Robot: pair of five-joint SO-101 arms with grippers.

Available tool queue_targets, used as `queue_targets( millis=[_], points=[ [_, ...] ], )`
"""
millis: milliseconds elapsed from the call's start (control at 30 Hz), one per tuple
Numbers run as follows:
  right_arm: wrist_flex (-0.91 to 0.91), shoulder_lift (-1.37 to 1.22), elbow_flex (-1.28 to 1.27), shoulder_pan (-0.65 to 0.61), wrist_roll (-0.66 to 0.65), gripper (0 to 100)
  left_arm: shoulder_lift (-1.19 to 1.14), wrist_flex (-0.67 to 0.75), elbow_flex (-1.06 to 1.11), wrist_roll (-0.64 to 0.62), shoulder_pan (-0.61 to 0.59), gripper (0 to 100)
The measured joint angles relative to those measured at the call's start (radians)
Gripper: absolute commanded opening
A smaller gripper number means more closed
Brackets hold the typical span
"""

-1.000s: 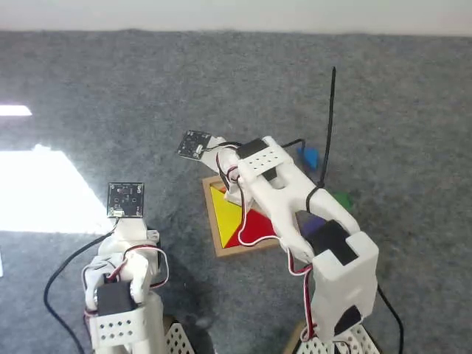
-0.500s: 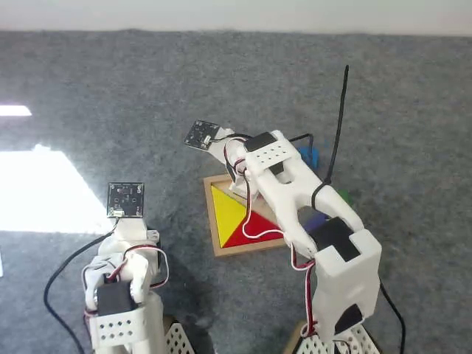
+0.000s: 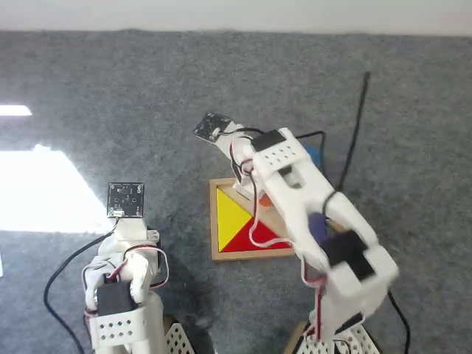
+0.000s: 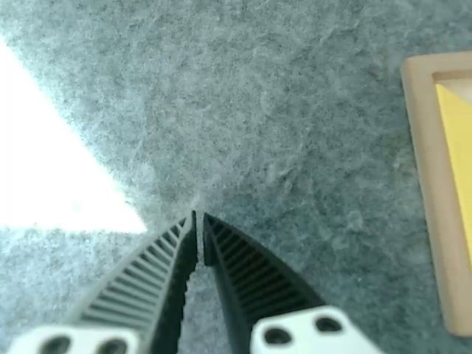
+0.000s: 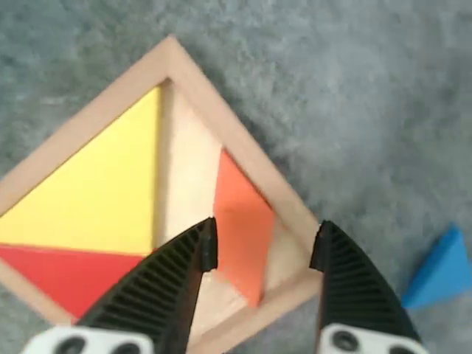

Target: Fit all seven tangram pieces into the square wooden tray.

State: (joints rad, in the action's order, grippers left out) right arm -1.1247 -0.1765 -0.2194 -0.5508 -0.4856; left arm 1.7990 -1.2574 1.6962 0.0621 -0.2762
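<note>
Left arm [image 3: 122, 251] hasn't moved over the last second, parked at the near left. The left hand [image 4: 198, 218] has its fingers pressed together on nothing, tips just over the grey surface [image 3: 110, 96], and the tray's edge is well off to one side. Tray [image 3: 213, 221] has slid slightly rightward in the high view since a second ago, probably nudged by the arm. Yellow triangle [image 3: 230, 214] and red triangle [image 3: 254, 237] are seated in it, and more of both is showing now. Right arm [image 3: 310, 199] has lifted and swung to the right and away from the near edge, so it's backing off the tray rather than pressing in. Reads as the orange piece [image 5: 242, 228] having just been let go. It lies flat inside the tray [image 5: 230, 118] along one rim, bare wood between it and the yellow triangle [image 5: 96, 184], with the red triangle [image 5: 59, 273] below. So three pieces are in and four are left by my count. Right hand [image 5: 267, 225] has its fingers spread wide, gripping nothing and touching nothing, hanging above the orange piece and the rim beside it. Blue piece [image 5: 439, 269] lies loose on the surface outside the tray, near that rim, likely the next pick.
</note>
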Motion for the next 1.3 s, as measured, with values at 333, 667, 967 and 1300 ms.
queue_targets(
  millis=[333,667,967,1300],
  points=[
    [0.216,0.324,-0.417,-0.002,0.144,19.5,0.000,0.000,0.000,0.000,0.000,1],
    [0.262,0.120,-0.318,-0.003,0.176,19.5,0.000,0.000,0.000,0.000,0.000,1],
    [0.262,0.051,-0.281,0.006,0.180,1.1,0.000,0.000,0.000,0.000,0.000,1],
    [0.210,0.175,-0.278,0.071,0.180,0.6,0.000,0.000,0.000,0.000,0.000,1]
  ],
)
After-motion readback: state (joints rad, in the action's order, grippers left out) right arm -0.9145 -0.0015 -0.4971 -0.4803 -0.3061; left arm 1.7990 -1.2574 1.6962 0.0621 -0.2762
